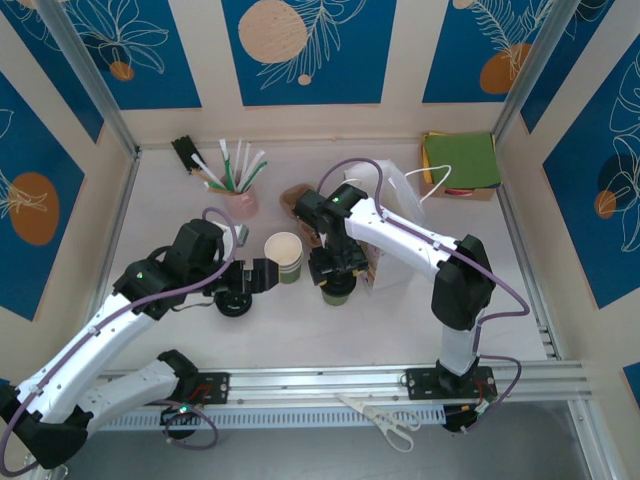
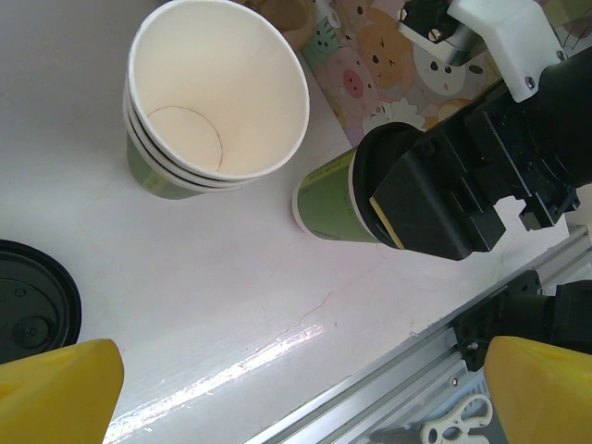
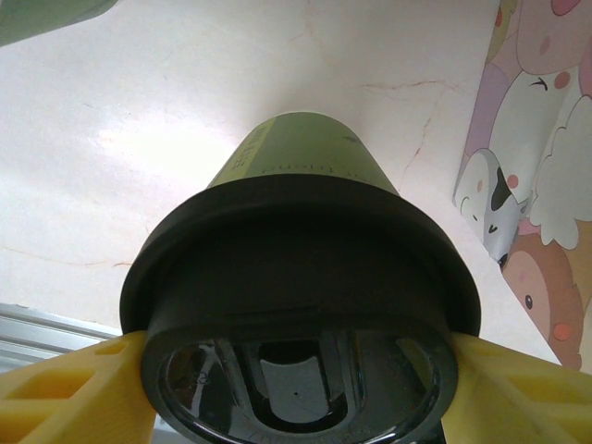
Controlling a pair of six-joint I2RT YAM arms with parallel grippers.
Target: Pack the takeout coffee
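Progress: early. The takeout coffee point(image 3: 301, 157) is lidded but not packed. It stands on the desk point(image 1: 300, 340), outside the white bag point(image 1: 408, 200). Judged step: grasp not yet made, with the lift and the move into the bag left to do.

Nearest, the left hand point(image 2: 301, 398) is spread wide and holds nothing, with bare desk between its yellow fingertips. It hangs well above the desk near the lone black lid point(image 2: 32, 301) and is apart from the coffee. That lid has no cup and is not part of the task.

Next out, the right hand point(image 1: 333, 268) comes down on the coffee from above. In the right wrist view its yellow fingers point(image 3: 69, 393) sit against both sides of the black lid's rim. The hand is fairly wide and not yet closed on the cup top, so I read it as not yet holding the coffee. From the left wrist view the cup bottom looks to be on the desk, not lifted.

The stack of lidless cups point(image 2: 217, 102) stands near the coffee on its left, not touching it. The bag's printed face is just beside the coffee on its right, partly behind the right arm. I cannot tell whether the bag mouth is open.

Farther back are the straw cup point(image 1: 240, 195) and the green napkins point(image 1: 460, 158), neither of them involved.
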